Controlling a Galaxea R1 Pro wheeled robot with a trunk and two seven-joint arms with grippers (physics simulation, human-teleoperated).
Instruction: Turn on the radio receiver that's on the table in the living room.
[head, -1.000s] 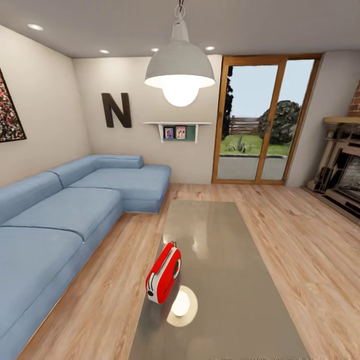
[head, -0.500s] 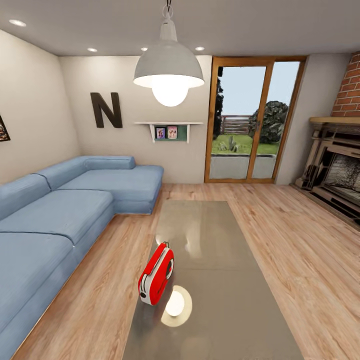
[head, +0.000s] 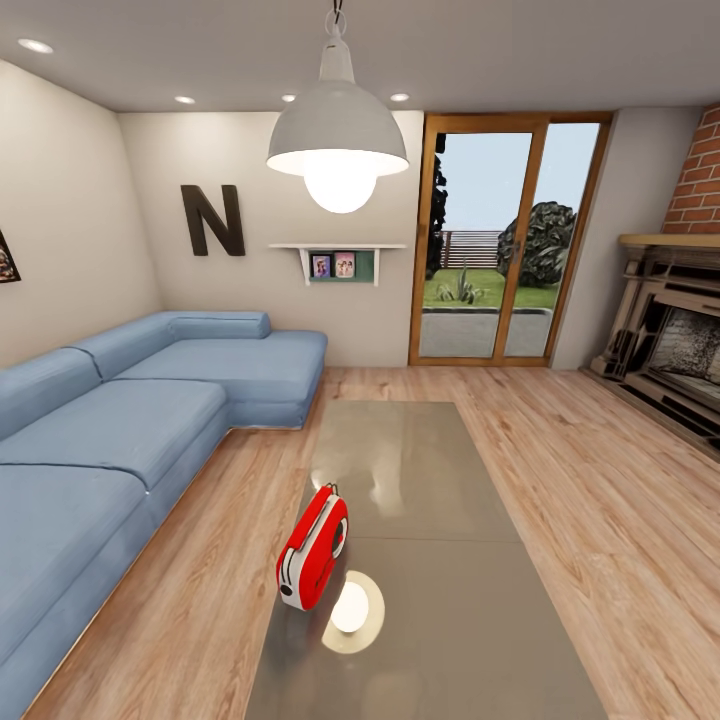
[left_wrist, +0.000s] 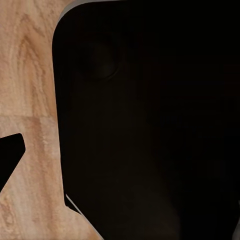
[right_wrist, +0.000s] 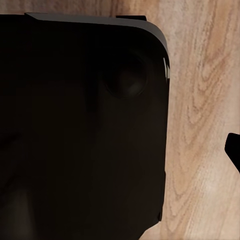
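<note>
In the head view, the whole picture was found to have swung to the right and slightly down against the picture of a second before, more brick and fireplace (head: 672, 335) being brought in at the right while the wall picture at the left was nearly lost; against the picture of half a second before nothing was altered, so the camera was judged to have moved and then settled, the things themselves being left where they stood. This was taken to mean that the approach had been paused with the target squarely ahead, and that no reach had yet been started. The radio receiver (head: 313, 549) was seen upright on the near left part of the table (head: 450, 560), close to its left edge, beside the bright reflection of the pendant lamp (head: 338, 135). It was shown as a bright red rounded body with a white-grey edge band, a thin wire handle on top and a dark-ringed dial on the side turned to the right; the blue sofa (head: 120, 430) lay well apart at the left. In the left wrist view, a dark robot panel over wood floor (left_wrist: 27, 90) was shown, and the pincer's state could not be told. In the right wrist view, the same kind of dark panel over wood floor (right_wrist: 205, 125) was seen, and again the pincer's state could not be told.
</note>
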